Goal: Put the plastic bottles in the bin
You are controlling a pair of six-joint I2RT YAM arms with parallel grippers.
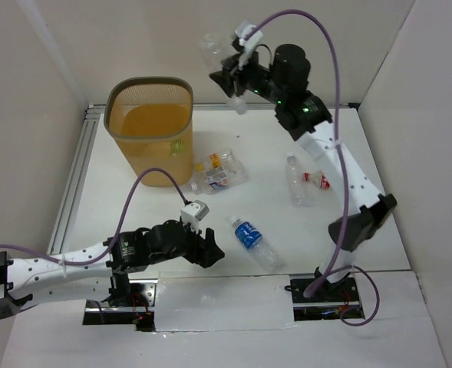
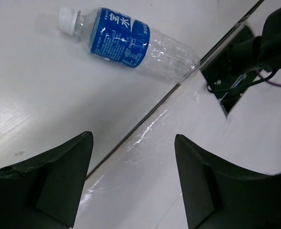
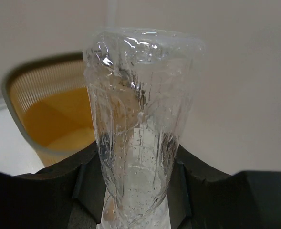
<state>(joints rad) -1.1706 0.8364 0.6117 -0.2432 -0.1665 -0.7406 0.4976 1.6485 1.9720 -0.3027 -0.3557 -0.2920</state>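
Currently: right claw clamps a crushed bottle beside the bin, left claw empty

Right gripper [image 1: 235,70] is raised at the far side of the table [image 1: 256,153], jaws closed tight on a crushed clear bottle [image 1: 214,47]. Right wrist view confirms it: both fingers [image 3: 85,183] press into the bottle's sides and its body sticks out past the tips. In the top view the bottle sits right of the bin [image 1: 115,115] rim, not over the opening (height above it can't be judged). The bin stands upright at the far left of the table, with an orange mesh wall and a darker rim band.

Left gripper [image 1: 209,251] is low near its base, jaws spread wide, nothing between them. Left wrist view shows only table surface and a seam between them. Blue-label bottle [image 1: 252,241] lies on its side just beyond the left gripper, white cap toward the bin side, clear of both fingers.

Also on the table:
- A cluster of crushed bottles [image 1: 219,173] sits just right of the bin's foot; can't tell if it touches the bin.
- A clear bottle [image 1: 296,184] lies between that cluster and the right arm.
- A small red-marked item [image 1: 318,181] is right beside the clear bottle, too small to identify.
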